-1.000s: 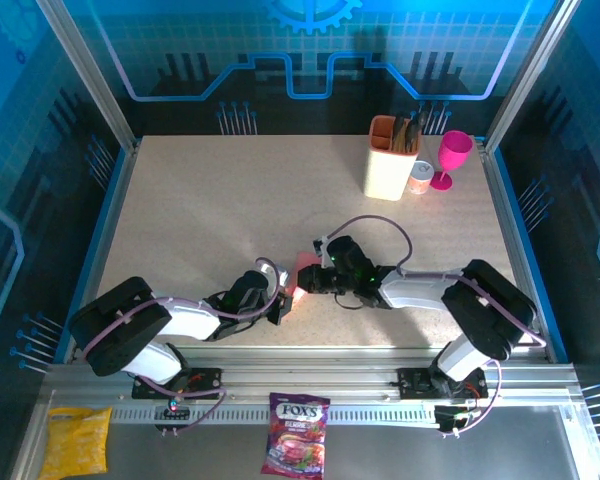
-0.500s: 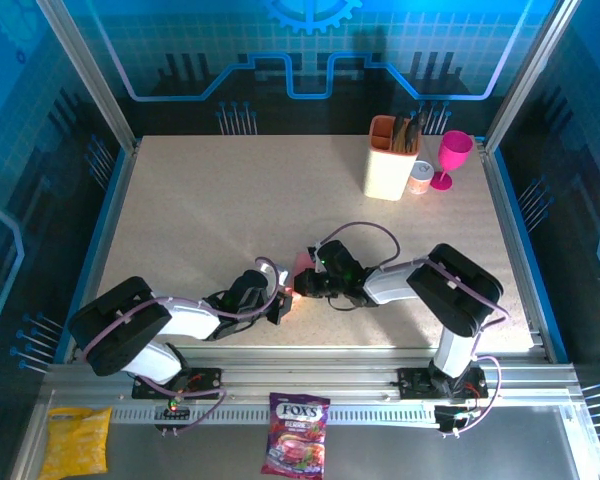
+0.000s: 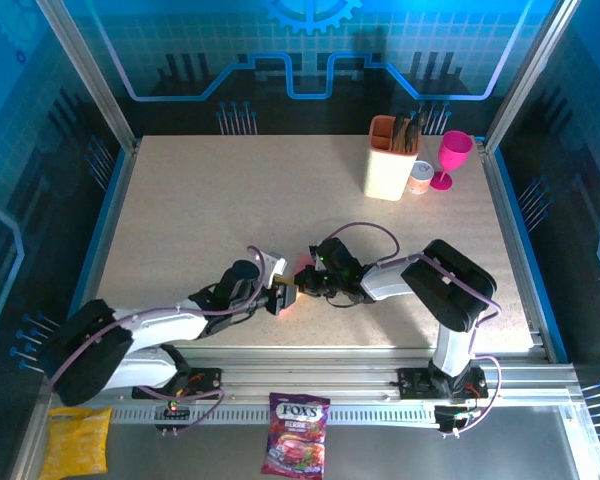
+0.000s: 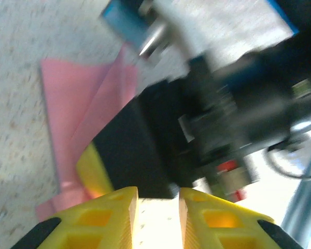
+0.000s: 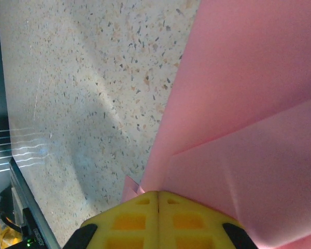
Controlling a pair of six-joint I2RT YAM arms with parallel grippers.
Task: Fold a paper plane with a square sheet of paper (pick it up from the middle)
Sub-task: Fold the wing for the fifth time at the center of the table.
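Your right claw point(image 5: 158, 196) is fully closed, its tips together on the edge of the pink plane point(image 5: 249, 104) at the bottom of its wrist view. You can't tell from here whether it pinches the paper or just presses it to the table point(image 5: 83, 93). Your left claw point(image 4: 158, 194) is cracked open a little with nothing between its fingers, close up against the right claw; the plane lies on the table in the lower middle of the top view, between the two claws.
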